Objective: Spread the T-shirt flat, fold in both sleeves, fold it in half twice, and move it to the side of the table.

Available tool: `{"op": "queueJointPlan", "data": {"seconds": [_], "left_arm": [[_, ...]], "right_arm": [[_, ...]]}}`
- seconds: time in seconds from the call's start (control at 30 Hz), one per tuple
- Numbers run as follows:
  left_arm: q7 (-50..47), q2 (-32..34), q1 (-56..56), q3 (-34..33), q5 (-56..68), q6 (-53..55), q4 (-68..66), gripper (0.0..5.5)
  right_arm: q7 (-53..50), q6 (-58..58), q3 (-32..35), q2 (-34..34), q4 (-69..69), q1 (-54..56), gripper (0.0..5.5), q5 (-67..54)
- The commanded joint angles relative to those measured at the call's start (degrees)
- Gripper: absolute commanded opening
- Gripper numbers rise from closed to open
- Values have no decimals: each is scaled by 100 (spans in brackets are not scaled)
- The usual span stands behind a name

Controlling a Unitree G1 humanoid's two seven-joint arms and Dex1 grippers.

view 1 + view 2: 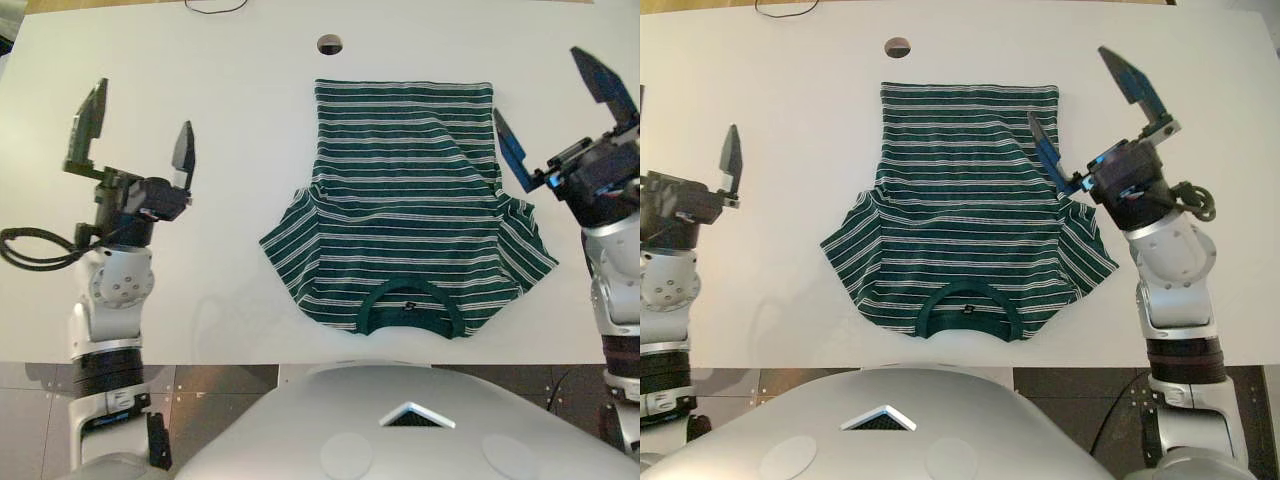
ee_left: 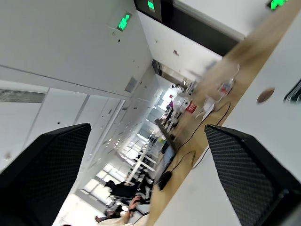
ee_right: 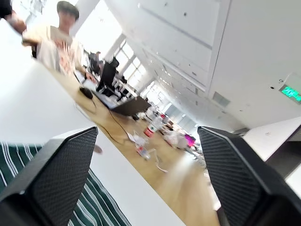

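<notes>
White table (image 1: 230,90) (one round hole (image 1: 329,44)) bears a striped T-shirt (image 1: 405,200).

Open-plan office or lab hall. Past the white table (image 1: 200,100), toward 12 o'clock, rows of desks (image 3: 127,106) carry monitors (image 3: 109,70). Green exit signs (image 2: 123,21) hang overhead.

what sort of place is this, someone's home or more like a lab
Probably an open-plan office or lab, not a home: a long wooden desk with a monitor, a green exit sign overhead, and a white worktable holding the T-shirt.
</notes>
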State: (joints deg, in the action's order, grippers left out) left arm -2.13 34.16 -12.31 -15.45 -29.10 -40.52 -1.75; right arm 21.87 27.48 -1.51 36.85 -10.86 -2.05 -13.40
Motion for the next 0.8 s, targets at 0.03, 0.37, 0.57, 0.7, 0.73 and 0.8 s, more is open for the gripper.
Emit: {"op": "queueJointPlan", "data": {"seconds": [0.03, 0.37, 0.57, 0.7, 0.73, 0.8], "left_arm": [[438, 559, -562, 312, -725, -62, 145, 450], [1934, 1635, -1572, 649, -1083, 188, 833, 450], [2329, 1937, -2145, 675, -1272, 251, 1376, 450], [2439, 1760, -1937, 1226, -1258, 238, 1441, 450], [2422, 1663, -1825, 1383, -1278, 270, 1416, 450], [2378, 1504, -1633, 1636, -1340, 349, 1361, 450]], "right_arm": [[-128, -502, 335, -321, -101, 443, 393, -394], [-442, -1017, 740, -590, -155, 746, 393, 328], [-338, -1033, 775, -663, -210, 625, 393, 475], [-246, -1083, 799, -694, -262, 620, 393, 460], [-224, -1086, 809, -699, -253, 615, 393, 457], [-193, -1094, 849, -694, -245, 585, 393, 471]]}}
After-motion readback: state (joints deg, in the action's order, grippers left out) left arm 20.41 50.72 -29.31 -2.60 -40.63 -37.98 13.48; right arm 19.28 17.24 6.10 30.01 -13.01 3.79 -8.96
